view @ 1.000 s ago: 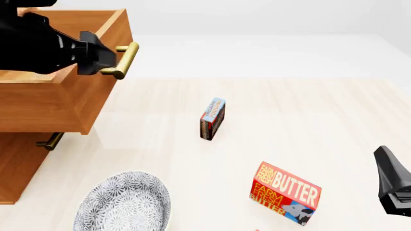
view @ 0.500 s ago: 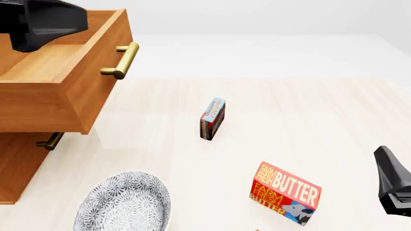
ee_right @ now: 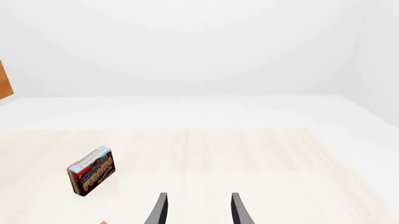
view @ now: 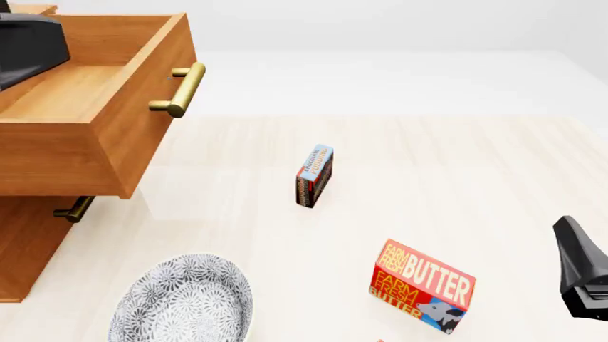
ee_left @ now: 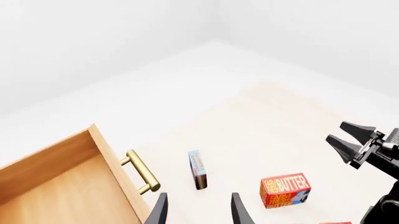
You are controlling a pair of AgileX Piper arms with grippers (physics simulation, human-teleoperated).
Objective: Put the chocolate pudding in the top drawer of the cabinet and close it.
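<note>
Front view, nearest edge: patterned grey plate (view: 181, 303) at lower left, butter box (view: 423, 286) at lower centre-right, part of right hand (view: 582, 274) at lower right edge. Right hand (ee_right: 198, 208) fingers spread in right wrist view, nothing between them. Mid-frame on counter (view: 456, 178): chocolate pudding (view: 315, 175), standing on its edge, apart from both hands and from butter box. Upper left: top drawer (view: 105, 107) pulled open, brass handle (view: 181, 90) facing frame centre, cabinet (view: 28, 242) body below with lower handle (view: 74, 209) visible. Left arm dark at upper left edge, above open drawer. Left hand (ee_left: 198, 211) fingers spread in left wrist view, empty, raised above drawer front and pudding.
</note>
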